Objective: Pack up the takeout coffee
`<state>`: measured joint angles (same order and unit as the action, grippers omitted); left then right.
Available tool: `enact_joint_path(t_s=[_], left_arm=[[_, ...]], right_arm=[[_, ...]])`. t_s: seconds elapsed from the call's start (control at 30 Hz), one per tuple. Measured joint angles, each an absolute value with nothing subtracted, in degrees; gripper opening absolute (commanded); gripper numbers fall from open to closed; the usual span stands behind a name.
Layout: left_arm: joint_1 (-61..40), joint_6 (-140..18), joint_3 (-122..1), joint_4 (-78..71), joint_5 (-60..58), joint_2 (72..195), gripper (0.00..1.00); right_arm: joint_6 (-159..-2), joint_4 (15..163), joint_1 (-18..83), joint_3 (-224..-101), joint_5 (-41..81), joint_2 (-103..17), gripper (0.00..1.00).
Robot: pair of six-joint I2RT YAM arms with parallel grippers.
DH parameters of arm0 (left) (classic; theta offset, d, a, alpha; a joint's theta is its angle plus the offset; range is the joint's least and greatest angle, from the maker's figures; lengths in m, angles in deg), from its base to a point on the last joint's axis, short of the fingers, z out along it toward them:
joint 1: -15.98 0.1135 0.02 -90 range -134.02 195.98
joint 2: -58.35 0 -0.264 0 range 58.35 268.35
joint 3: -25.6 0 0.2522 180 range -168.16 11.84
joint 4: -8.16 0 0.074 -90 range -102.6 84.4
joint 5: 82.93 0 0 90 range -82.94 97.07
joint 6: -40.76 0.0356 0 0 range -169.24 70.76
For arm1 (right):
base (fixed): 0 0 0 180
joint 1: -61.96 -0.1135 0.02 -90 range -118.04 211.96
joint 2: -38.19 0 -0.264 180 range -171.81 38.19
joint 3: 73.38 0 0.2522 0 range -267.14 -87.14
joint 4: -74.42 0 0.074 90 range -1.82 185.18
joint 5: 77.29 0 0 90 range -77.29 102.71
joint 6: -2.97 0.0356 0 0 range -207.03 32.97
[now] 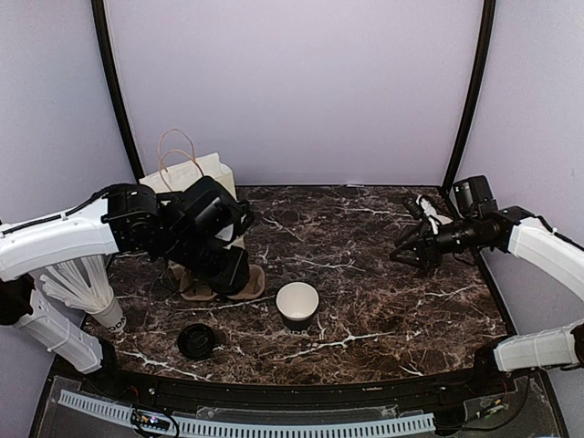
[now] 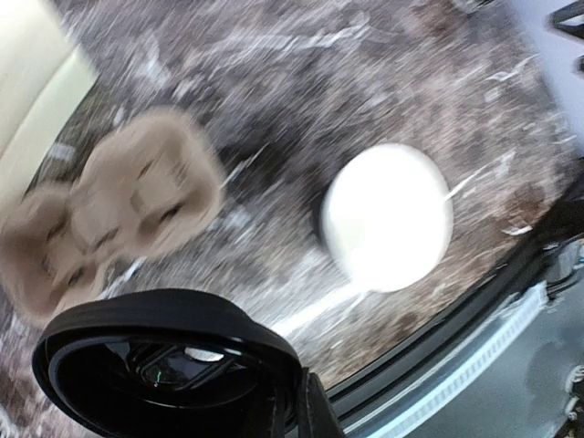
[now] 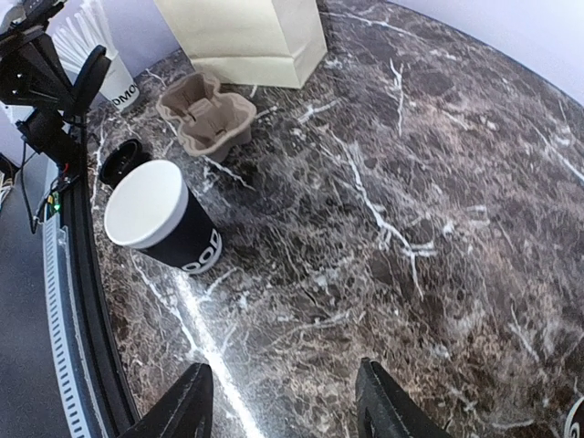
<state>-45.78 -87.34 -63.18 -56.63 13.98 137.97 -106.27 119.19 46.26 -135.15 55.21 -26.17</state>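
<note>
Packing is looking barely begun: the left hand is pinching shut on a black cup lid, hanging it over the empty carrier (bag standing just behind), while the right hand is idling half open, holding nothing.

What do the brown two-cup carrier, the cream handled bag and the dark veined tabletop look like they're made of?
Brown two-cup carrier: probably moulded paper pulp, matte, with soft rounded pressed wells. Cream handled bag: likely matte paper, given its crisp flat folds; handles look like twisted cord. Dark veined tabletop: polished marble or a marble-print laminate, glossy with white veins; the look cannot settle which.
</note>
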Motion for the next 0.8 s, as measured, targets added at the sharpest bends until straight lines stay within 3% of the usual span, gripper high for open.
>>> enact_joint_path(t_s=[0.33,0.8], left_arm=[[-45.7,-77.8,-73.8,-38.4,5.9,139.8,0.05],[-45.7,-75.7,-69.8,-16.1,-8.0,138.9,0.06]], right_arm=[[-99.0,118.6,38.8,-155.6,61.2,-28.9,0.97],[-83.0,112.2,29.6,-163.6,71.3,-38.8,0.99]])
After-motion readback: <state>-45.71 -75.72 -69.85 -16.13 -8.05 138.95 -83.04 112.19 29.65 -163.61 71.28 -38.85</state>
